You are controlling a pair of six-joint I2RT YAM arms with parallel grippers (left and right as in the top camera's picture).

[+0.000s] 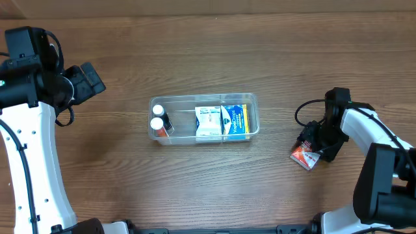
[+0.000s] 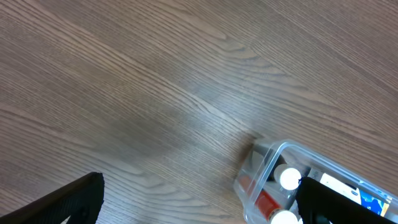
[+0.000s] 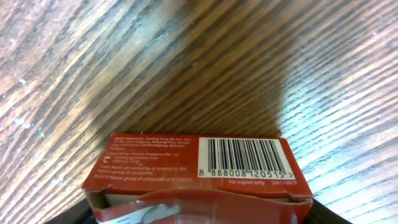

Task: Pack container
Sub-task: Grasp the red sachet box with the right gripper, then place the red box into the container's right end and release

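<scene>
The clear plastic container (image 1: 182, 123) stands mid-table. It holds two small white-capped bottles (image 1: 157, 117) at its left end and two blue-and-white boxes (image 1: 222, 120) on the right. Its corner also shows in the left wrist view (image 2: 264, 163), with the bottles (image 2: 288, 179) inside. My left gripper (image 1: 88, 81) is open and empty above bare table, up and left of the container; its fingers frame the left wrist view (image 2: 199, 208). My right gripper (image 1: 316, 146) is closing on a red box (image 1: 304, 156) low at the table's right; the box's barcode face (image 3: 199, 165) fills the right wrist view between the jaws (image 3: 199, 216).
Brown wood-grain table (image 1: 208, 188) all round. The right arm's cable (image 1: 302, 114) loops beside the right gripper. The white left arm (image 1: 32, 162) stretches down the left side.
</scene>
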